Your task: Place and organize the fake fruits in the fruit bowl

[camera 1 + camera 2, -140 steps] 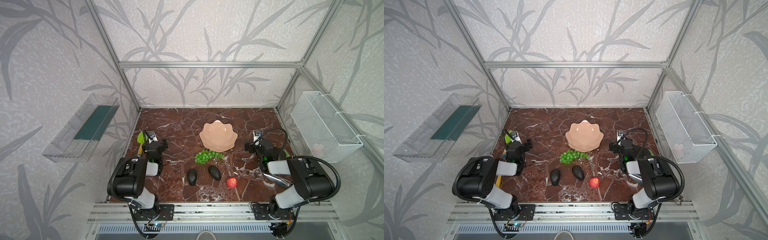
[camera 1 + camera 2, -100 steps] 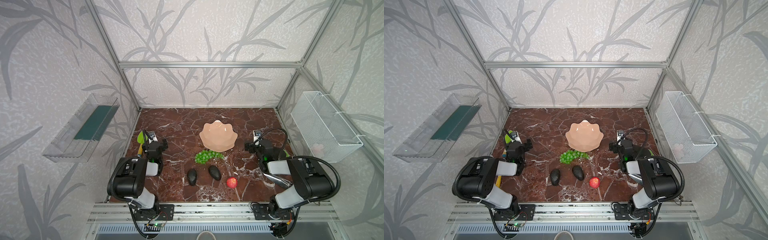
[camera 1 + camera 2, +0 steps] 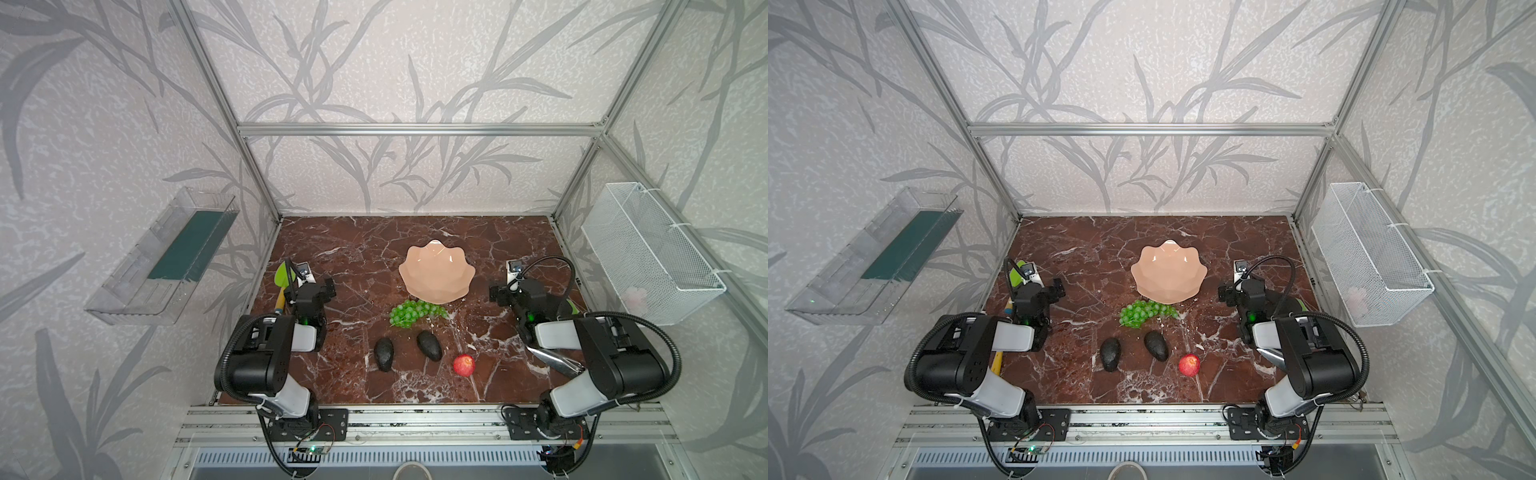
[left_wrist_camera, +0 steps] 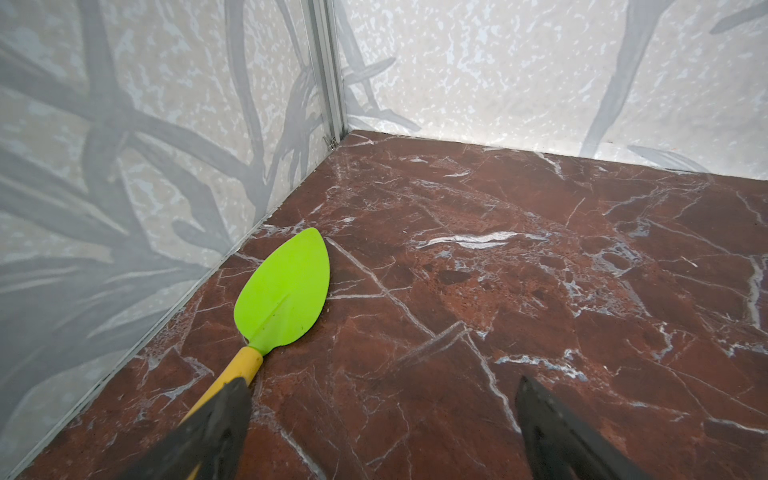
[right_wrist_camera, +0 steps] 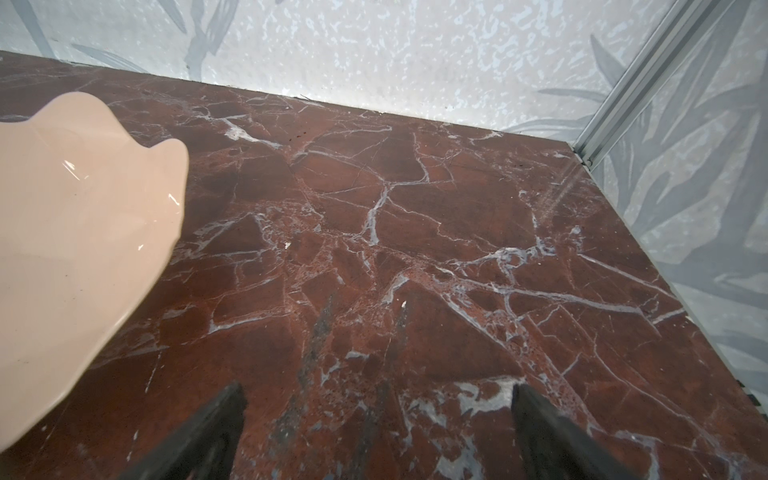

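Leaf-patterned walls (image 3: 415, 62) are enclosing a marble-look surface (image 3: 353, 241).

Pale wallpaper with grey leaves is covering every side, and an aluminium frame (image 3: 415, 129) is running up the corners and across at 12 o'clock. A clear plastic tray (image 3: 166, 257) is hanging on the wall at 9 o'clock, a white wire basket (image 3: 648, 249) at 3 o'clock. Soft light is glinting on the red-brown, white-veined surface.

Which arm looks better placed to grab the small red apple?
Probably the right: the small red apple lies nearer the open, empty right gripper; the left gripper sits farther off.
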Controlling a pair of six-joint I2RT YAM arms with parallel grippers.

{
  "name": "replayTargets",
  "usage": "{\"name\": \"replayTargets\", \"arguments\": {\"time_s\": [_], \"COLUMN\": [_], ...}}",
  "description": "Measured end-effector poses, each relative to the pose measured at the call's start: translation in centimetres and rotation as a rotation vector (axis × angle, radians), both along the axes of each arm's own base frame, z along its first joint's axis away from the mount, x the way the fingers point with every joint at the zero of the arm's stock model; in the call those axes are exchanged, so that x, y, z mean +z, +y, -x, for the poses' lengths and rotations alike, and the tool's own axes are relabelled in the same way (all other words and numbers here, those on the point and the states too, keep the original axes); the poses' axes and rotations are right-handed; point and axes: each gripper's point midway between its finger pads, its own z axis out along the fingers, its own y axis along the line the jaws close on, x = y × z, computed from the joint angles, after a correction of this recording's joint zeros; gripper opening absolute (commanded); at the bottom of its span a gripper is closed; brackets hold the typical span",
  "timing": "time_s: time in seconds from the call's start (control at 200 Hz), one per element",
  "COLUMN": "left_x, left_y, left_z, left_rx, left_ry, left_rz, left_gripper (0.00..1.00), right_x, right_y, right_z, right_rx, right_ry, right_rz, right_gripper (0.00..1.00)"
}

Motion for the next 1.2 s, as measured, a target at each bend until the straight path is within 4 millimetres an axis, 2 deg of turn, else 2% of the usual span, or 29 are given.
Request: {"name": "replayTargets", "arguments": {"time_s": [0.425,0.545,0.61,0.655,0.755,0.79,0.825,0.89,0.985,1.075,1.115,1.205], "left_x": [0.0,0.8,2.2,3.7,9.2,11.4,13.4,15.5,15.7,15.5,15.5,15.2], "left_y": [0.0,0.1,-0.1,-0.1,0.0,0.0,0.0,-0.3,-0.6,-1.1,-1.3,-1.5], "left_z": [0.0,0.4,0.8,1.2,1.4,1.5,1.8,2.6,3.1,2.8,2.7,2.7], "left_rx": [0.002,0.009,0.008,0.018,0.049,0.057,0.059,0.047,0.043,0.035,0.034,0.032], "left_ry": [0.000,-0.014,-0.025,-0.042,-0.152,-0.216,-0.279,-0.354,-0.331,-0.262,-0.242,-0.206], "left_rz": [0.000,-0.002,-0.007,-0.001,0.076,0.122,0.166,0.231,0.299,0.343,0.357,0.384], "left_gripper": [0.99,0.99,0.99,0.99,0.99,0.99,0.99,0.99,0.97,0.96,0.96,0.96], "right_x": [0.0,0.8,3.4,6.9,14.9,16.6,17.3,16.5,12.5,9.3,8.4,6.7], "right_y": [0.0,-0.7,-1.1,-1.0,-0.4,0.0,0.5,1.7,4.2,8.1,10.0,12.9], "right_z": [0.0,0.3,0.0,-0.7,-1.0,-0.6,-0.1,0.7,2.6,5.9,7.6,11.6], "right_rx": [-0.001,-0.044,-0.083,-0.103,-0.100,-0.077,-0.050,0.003,0.057,0.137,0.183,0.255], "right_ry": [-0.001,0.037,0.050,0.015,-0.117,-0.153,-0.159,-0.098,0.109,0.312,0.381,0.512], "right_rz": [0.000,0.010,-0.017,-0.071,-0.227,-0.268,-0.310,-0.354,-0.385,-0.355,-0.331,-0.297], "right_gripper": [0.99,0.99,0.99,0.99,0.99,0.99,0.96,0.93,0.92,0.92,0.92,0.92]}}
